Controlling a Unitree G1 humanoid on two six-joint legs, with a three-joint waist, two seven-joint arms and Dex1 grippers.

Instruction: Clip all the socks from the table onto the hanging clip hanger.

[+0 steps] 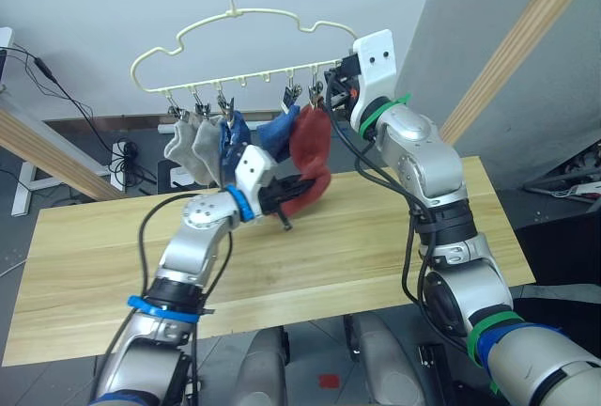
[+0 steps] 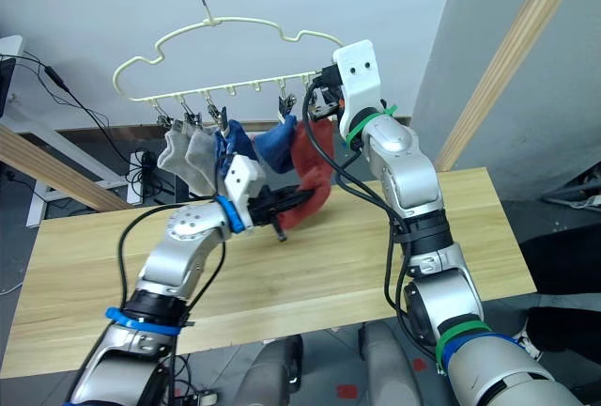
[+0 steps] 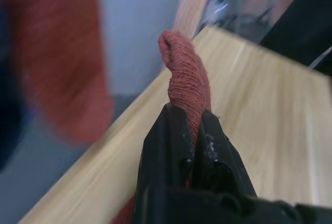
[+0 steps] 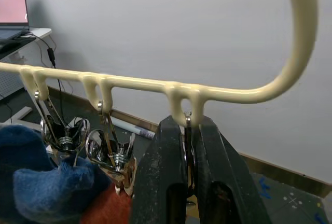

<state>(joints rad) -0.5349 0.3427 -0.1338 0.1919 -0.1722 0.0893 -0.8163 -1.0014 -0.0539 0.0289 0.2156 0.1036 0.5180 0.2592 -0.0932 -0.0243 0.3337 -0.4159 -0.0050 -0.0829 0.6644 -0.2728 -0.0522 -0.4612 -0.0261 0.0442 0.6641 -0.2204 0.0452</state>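
A plain pale wall (image 1: pixel 103 2) fills the far side, with a dark skirting strip at its foot. Slanted wooden poles (image 1: pixel 526 39) cross at right and left. Black cables (image 1: pixel 42 72) trail to a power strip (image 1: pixel 120 154) on the grey floor at far left, and a laptop (image 4: pixel 13 1) sits on a white desk.

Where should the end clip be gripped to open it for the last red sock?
Grip the end clip by its upper handle wings, just under the clip hanger bar, coming from the front as the right gripper does. That leaves the lower mouth free for the red sock.
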